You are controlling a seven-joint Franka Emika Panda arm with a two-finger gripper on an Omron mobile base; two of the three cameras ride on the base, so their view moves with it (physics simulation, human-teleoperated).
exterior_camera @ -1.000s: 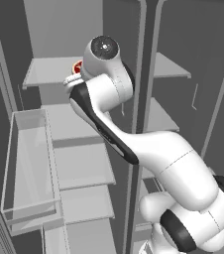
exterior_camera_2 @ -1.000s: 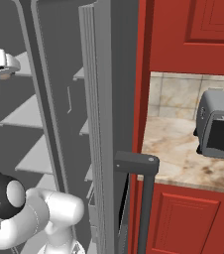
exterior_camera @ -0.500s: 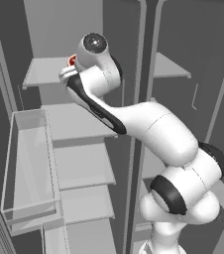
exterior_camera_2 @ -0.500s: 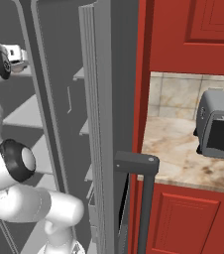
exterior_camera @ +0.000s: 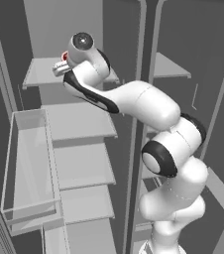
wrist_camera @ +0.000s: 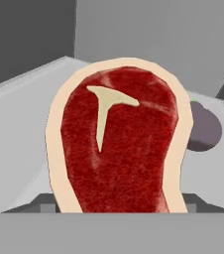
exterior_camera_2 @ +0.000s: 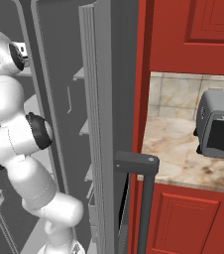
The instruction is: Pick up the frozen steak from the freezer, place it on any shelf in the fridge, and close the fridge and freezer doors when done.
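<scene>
Red with a whitish rim, the frozen steak (wrist_camera: 119, 144) stands just ahead of my hand camera, over a wide pale grey shelf (wrist_camera: 25, 124) of the fridge (exterior_camera: 69, 30). I judge it stiff, light and probably slick with frost, so the flat faces near its lower end offer the best hold. The fingertips are cut off below the steak; I cannot tell whether the gripper (exterior_camera: 63, 63) is clamped on it. From the left base camera, a sliver of red shows beside the wrist. A dark round ball (wrist_camera: 205, 126) sits half hidden behind the steak.
</scene>
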